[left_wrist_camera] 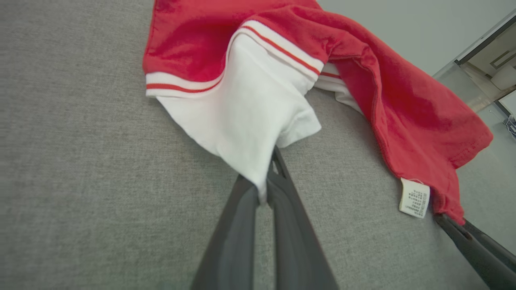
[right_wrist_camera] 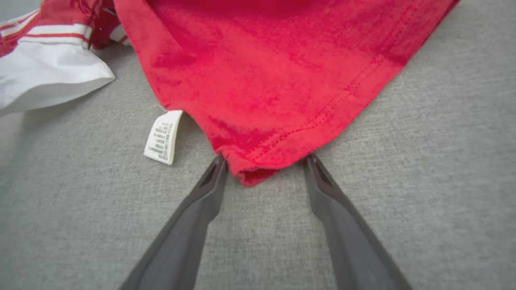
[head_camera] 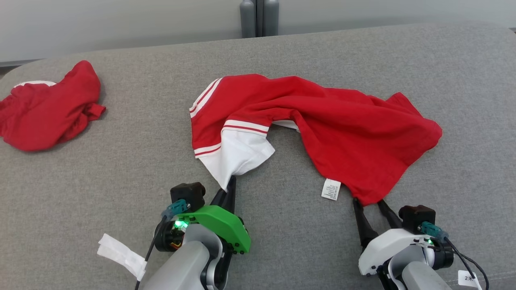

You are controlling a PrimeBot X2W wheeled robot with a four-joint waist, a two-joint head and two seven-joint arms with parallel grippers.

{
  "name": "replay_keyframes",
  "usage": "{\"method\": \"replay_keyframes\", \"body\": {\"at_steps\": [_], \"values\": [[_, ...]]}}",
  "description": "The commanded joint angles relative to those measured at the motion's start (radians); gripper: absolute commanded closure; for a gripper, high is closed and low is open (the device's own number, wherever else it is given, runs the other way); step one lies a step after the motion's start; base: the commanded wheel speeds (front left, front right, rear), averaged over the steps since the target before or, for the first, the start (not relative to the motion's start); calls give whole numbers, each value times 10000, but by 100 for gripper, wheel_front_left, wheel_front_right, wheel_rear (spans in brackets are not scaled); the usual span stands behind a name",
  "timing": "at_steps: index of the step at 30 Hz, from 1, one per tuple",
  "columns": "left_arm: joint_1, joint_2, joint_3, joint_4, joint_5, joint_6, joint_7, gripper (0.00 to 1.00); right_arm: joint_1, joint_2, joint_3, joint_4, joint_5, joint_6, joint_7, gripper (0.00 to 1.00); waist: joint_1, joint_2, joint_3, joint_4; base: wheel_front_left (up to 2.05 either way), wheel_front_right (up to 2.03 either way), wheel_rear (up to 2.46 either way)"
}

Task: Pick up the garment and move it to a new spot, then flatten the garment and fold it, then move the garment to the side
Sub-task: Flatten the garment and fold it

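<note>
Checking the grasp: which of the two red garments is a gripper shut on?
The spread red-and-white shirt, white sleeve pinched by the left gripper; the crumpled red garment lies apart.

Red garment (head_camera: 342,121) — white sleeve (head_camera: 236,155), red-striped white trim; grey surface (head_camera: 100,181); second red cloth (head_camera: 48,108).

A grey fabric-covered counter (head_camera: 80,193) with rounded far corners lies under soft, even light. Behind it runs a plain pale wall (head_camera: 121,24), with dark grey upright posts (head_camera: 271,16) standing against it near the middle. In the left wrist view a dark-framed opening (left_wrist_camera: 496,60) gives onto another bright room.
</note>
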Motion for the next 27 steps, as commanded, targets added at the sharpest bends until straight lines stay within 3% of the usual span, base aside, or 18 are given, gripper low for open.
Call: {"method": "replay_keyframes", "body": {"at_steps": [1, 2, 4, 7, 17, 27], "values": [[168, 45, 70, -36, 60, 40, -36, 100, -33, -5, 40, 64, 94, -7, 13, 41, 0, 0, -40, 3, 0, 0, 0], [201, 45, 115, -49, 98, 52, -37, 100, -40, -5, 40, 54, 116, -7, 12, 54, 0, 0, -57, -6, 0, 0, 0], [255, 45, 205, -47, 192, 60, -37, 100, -21, -9, -9, -61, 56, -7, 8, 67, 0, 0, -87, -24, 0, 0, 0], [372, 44, 322, -55, 331, 56, -36, 100, 89, -16, -114, -319, 10, -7, 5, 100, 0, 0, -115, -58, 0, 0, 0], [638, 48, 981, -558, 707, -56, -36, 100, 714, -14, -1017, -2269, -518, -8, 2, 100, 0, 0, -302, -184, 0, 0, 0], [1246, 44, 2609, -3094, 1445, -271, -26, 100, 1256, -9, -2279, -5258, -906, -7, 1, 100, 0, 0, -965, -290, 0, 0, 0]]}}
